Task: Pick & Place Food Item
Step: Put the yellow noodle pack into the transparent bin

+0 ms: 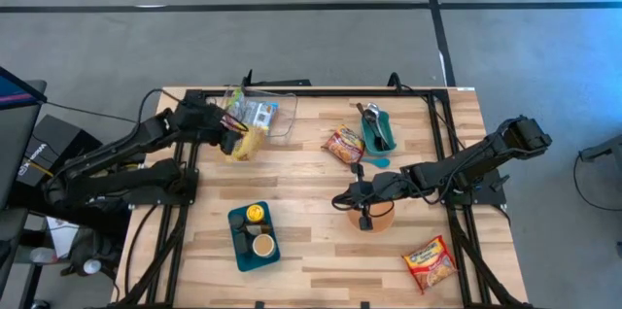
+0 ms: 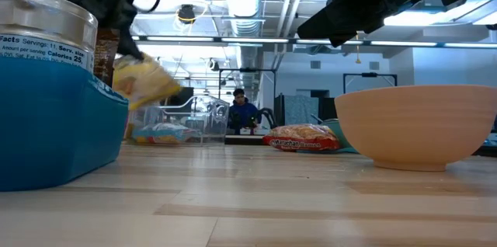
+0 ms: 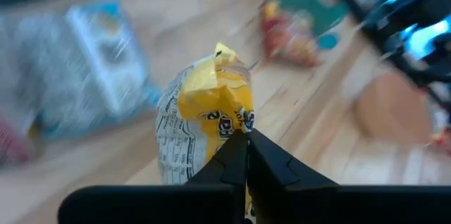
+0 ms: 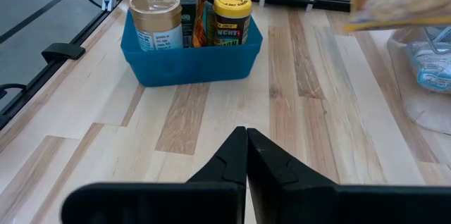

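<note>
Wooden table (image 1: 311, 241) under both dark arms, framed by black rails

Clear plastic container (image 1: 270, 118) at the far left part of the table, a blue-and-white packet inside; same container seen low down in the low view (image 2: 180, 120)

Tan bowl (image 1: 381, 216) near the table's middle right, large in the low view (image 2: 415, 125), standing upright on the wood

Blue bin (image 1: 253, 236) at the near middle, holding a yellow-lidded jar and a tan-lidded can; in the right wrist view (image 4: 189, 62) also a dark bottle between them, all upright

Teal tray (image 1: 377, 132) at the far right-centre with dark utensils in it

Red noodle packet (image 1: 344, 144) lying just beside the teal tray, flat on the wood, seen too in the low view (image 2: 300, 137)

Second red-and-yellow noodle packet (image 1: 430, 261) at the near right corner, well apart from the rest

Yellow snack bag (image 1: 242, 141), the food item, lifted off the wood just beside the clear plastic container, hanging in the air in the low view (image 2: 142, 80)

Left gripper (image 3: 246, 146) clenched on the yellow snack bag (image 3: 208, 115), fingers pinching its crumpled upper edge

Right gripper (image 1: 348, 198) hanging over the tan bowl's left rim, fingers pressed together with nothing between them (image 4: 246, 148)

Person in a dark top in the room far behind the table (image 2: 241, 113)
</note>
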Controlling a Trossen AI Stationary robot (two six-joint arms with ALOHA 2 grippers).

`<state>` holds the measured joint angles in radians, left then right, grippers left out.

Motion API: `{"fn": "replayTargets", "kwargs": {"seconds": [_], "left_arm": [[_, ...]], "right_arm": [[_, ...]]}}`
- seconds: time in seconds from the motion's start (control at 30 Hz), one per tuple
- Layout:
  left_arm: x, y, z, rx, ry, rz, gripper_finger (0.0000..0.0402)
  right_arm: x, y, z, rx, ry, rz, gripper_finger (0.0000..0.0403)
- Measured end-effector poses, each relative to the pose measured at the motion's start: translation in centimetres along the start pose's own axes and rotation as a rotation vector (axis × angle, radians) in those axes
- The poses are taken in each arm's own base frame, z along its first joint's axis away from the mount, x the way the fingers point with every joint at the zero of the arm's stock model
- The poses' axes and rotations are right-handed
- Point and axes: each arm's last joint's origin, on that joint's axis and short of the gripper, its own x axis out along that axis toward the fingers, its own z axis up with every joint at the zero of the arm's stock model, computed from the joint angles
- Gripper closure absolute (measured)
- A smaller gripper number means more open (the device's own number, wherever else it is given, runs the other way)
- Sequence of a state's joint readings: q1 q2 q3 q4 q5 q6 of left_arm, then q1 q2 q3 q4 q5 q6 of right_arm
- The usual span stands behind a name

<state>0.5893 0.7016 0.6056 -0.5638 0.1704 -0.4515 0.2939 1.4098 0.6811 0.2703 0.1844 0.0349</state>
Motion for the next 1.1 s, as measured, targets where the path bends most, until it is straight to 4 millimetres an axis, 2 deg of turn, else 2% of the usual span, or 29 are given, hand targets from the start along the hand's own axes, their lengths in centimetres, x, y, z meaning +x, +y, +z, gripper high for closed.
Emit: {"fn": "replayTargets", "kwargs": {"seconds": [0.27,0.6,0.9,1.1], "left_arm": [[-0.2,-1.5,2.1,0.059,-0.230,-0.129,0.0401],[-0.6,-1.9,3.7,0.083,-0.454,-0.054,0.0401],[2.2,-1.2,4.9,0.090,-0.444,0.015,0.0401],[4.0,0.5,5.3,0.068,-0.396,0.104,0.0401]], "right_arm": [[0.0,0.0,0.0,0.000,0.000,0.000,0.0403],[0.0,0.0,0.0,0.000,0.001,0.000,0.0403],[0.0,-0.1,0.0,0.001,-0.001,-0.002,0.0403],[0.0,-0.1,0.0,0.001,-0.001,-0.002,0.0403]]}}
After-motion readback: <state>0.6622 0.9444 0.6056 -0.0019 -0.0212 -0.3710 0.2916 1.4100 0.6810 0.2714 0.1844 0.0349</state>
